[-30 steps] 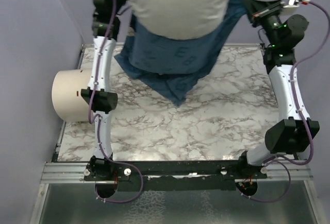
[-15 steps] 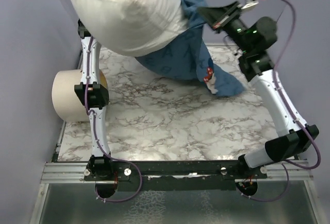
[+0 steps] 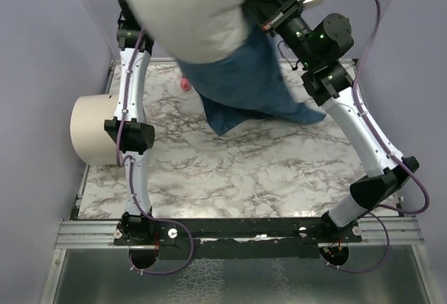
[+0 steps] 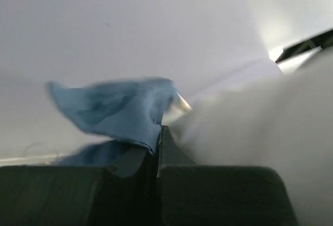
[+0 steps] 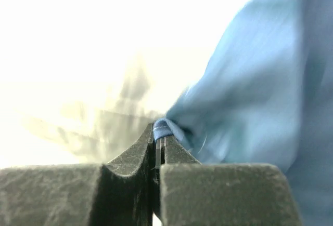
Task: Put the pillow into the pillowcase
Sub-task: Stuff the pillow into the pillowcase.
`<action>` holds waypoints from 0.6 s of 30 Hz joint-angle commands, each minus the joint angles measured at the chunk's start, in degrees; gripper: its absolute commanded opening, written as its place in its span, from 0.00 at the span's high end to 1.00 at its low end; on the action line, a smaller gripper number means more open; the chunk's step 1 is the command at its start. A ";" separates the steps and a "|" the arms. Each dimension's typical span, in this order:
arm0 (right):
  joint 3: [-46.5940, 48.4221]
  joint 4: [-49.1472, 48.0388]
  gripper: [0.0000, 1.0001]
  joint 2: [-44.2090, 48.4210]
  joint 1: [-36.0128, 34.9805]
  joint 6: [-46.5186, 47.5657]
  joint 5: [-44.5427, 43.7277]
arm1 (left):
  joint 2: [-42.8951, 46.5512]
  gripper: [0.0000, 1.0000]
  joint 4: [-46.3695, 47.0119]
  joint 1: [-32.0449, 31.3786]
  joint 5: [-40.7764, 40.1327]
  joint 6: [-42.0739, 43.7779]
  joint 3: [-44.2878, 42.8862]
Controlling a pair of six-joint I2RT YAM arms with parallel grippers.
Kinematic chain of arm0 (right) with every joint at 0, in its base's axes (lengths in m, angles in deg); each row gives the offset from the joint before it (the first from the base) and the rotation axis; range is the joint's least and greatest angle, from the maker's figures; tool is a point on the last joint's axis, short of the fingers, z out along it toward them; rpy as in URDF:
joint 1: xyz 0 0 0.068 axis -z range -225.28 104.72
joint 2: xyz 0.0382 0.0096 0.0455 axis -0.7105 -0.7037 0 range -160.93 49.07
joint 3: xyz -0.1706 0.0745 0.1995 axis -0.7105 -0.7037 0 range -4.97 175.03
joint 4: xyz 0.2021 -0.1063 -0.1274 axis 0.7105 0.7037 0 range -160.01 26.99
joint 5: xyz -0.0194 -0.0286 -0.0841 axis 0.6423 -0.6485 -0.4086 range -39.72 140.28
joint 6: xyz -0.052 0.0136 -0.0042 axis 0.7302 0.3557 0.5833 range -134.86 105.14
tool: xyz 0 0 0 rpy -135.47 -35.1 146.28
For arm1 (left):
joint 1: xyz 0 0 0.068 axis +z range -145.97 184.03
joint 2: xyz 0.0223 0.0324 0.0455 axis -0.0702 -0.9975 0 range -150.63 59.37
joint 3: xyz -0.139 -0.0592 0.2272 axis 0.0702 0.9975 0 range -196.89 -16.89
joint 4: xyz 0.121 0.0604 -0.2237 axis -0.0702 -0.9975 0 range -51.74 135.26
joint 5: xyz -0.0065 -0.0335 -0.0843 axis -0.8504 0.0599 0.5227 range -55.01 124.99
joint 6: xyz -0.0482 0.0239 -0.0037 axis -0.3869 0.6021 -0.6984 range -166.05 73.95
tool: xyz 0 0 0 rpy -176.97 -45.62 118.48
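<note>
Overhead, pillow [image 3: 195,10] covers pillowcase [image 3: 244,84]; cream cylinder [image 3: 91,131] left.

We see our left arm [image 3: 130,101] and right arm [image 3: 364,133] in white shells, rounded black joint housings [image 3: 129,136], thin purple cables [image 3: 180,248] looping from the bases, a green light [image 3: 323,37] near the right wrist, dark matte fingers on left tool [image 4: 157,143] and right tool [image 5: 157,145]

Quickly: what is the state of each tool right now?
Left tool: closed on the pillowcase.
Right tool: closed on the pillowcase.

Marbled table [image 3: 265,171], blue pillowcase [image 3: 244,87] trailing onto it, beige roll [image 3: 91,140] at left edge
</note>
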 commanded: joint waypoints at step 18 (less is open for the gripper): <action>4.38 -4.81 0.99 9.11 2.89 9.45 0.42 | 5.52 1.00 6.32 -8.67 -0.11 7.43 -1.43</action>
